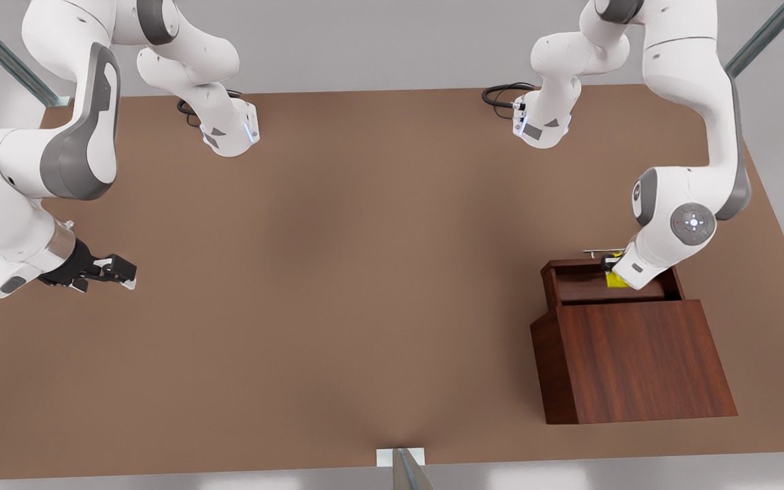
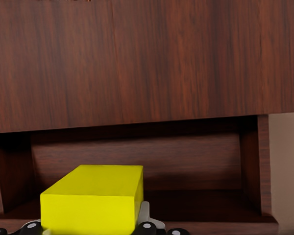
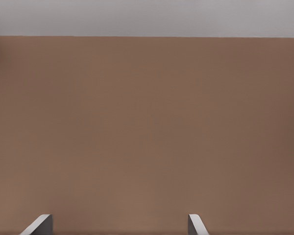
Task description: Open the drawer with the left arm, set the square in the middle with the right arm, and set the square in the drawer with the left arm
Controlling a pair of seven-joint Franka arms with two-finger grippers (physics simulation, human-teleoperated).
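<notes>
Square (image 2: 90, 203) sits in open drawer (image 1: 572, 287), gripped by left end effector (image 1: 611, 267).

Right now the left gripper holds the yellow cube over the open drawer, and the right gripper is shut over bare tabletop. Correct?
Not quite. The right gripper is open, its fingers spread apart in the right wrist view. The rest stands: the left gripper holds the yellow cube over the open drawer.
</notes>
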